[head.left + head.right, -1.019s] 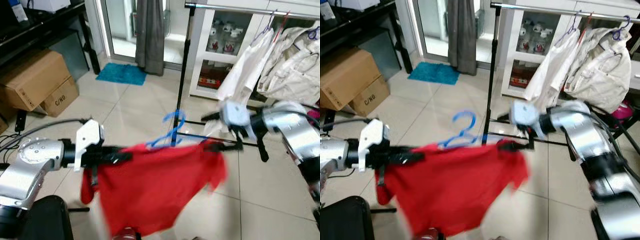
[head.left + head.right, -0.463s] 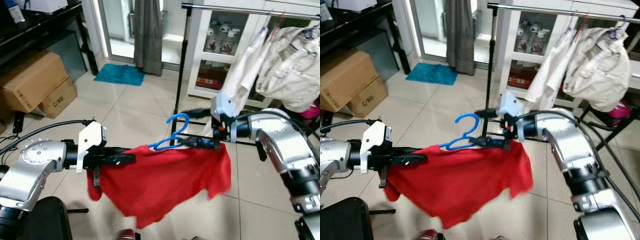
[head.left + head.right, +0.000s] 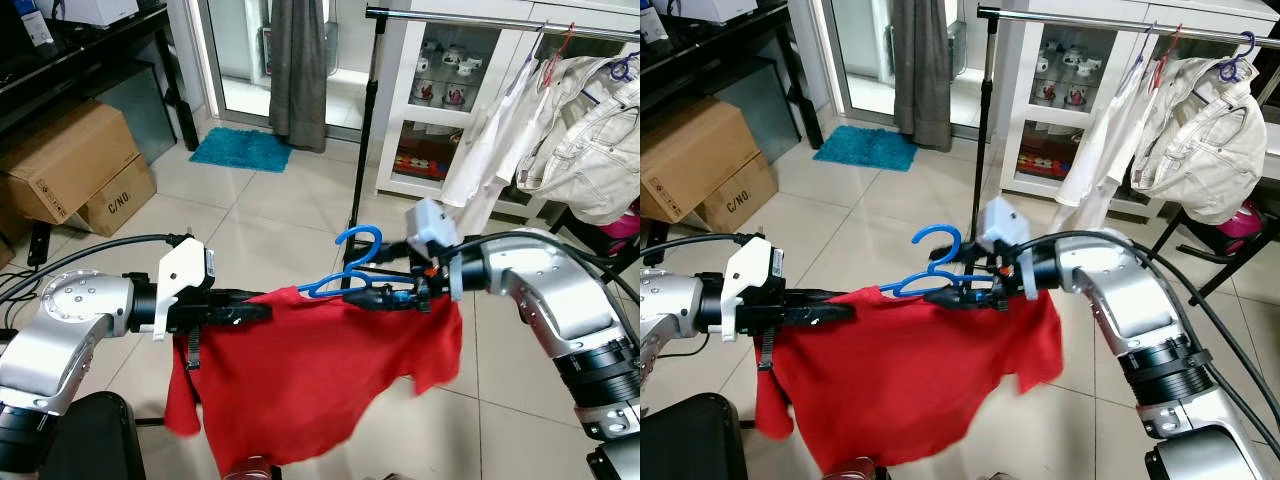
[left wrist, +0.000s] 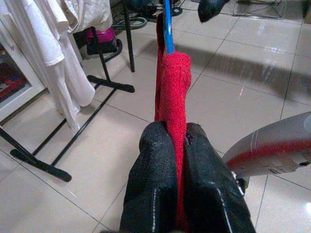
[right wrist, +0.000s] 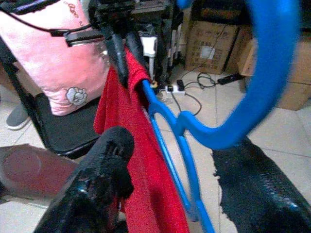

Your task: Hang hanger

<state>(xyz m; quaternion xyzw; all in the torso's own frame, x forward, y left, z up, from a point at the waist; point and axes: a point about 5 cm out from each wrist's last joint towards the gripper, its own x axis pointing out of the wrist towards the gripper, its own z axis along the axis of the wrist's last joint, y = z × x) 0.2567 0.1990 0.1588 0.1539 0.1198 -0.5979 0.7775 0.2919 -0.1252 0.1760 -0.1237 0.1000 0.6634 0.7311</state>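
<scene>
A blue plastic hanger (image 3: 352, 262) carries a red garment (image 3: 300, 380), held level in front of me above the tiled floor. My left gripper (image 3: 255, 310) is shut on the garment's left shoulder; its fingers (image 4: 155, 184) pinch the red cloth over the hanger's end. My right gripper (image 3: 385, 297) reaches in from the right, just below the hook. Its fingers (image 5: 102, 179) stand open on either side of the blue hanger (image 5: 187, 189) and the red cloth (image 5: 141, 160). The clothes rail (image 3: 480, 17) runs across the top right, well above the hanger.
The rack's black pole (image 3: 365, 130) and floor bars stand just behind the hanger. White garments (image 3: 580, 140) hang on the rail's right part. Cardboard boxes (image 3: 70, 165) sit at the left, a blue mat (image 3: 243, 148) by the door, and a black seat (image 3: 90, 435) below my left arm.
My right gripper has slid left along the hanger, from the garment's right shoulder to just below the hook. The garment has swung and settled. The left gripper has kept its hold.
</scene>
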